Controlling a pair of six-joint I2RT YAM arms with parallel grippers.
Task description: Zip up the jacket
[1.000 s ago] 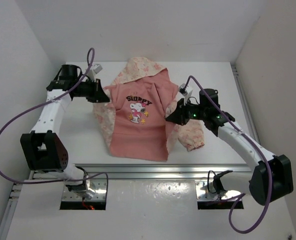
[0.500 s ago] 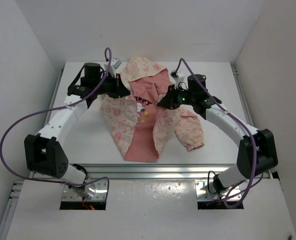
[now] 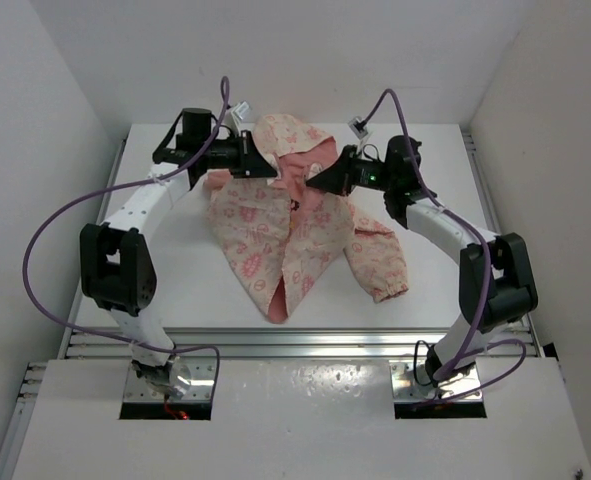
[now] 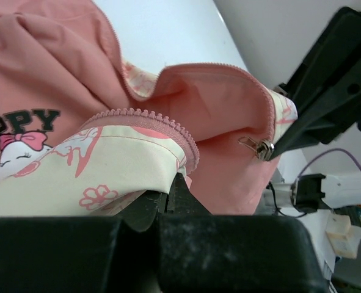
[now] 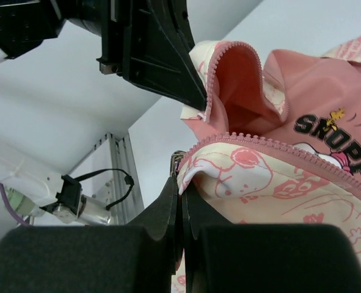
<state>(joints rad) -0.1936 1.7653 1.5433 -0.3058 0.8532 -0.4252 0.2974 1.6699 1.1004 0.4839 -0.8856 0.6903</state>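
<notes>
The jacket [image 3: 293,240] is pinched at its front edges by the left gripper [image 3: 271,170] and right gripper [image 3: 316,185]. The zipper pull [image 4: 259,148], unseen from above, is shown right of centre at the left wrist.

So the jacket [image 3: 287,235] is lying mid-frame on the white table [image 3: 175,275], floral fronts nearly meeting over the pink inside, with the left gripper [image 3: 266,170] and right gripper [image 3: 315,184] each pinching a front edge just below the hood.
</notes>
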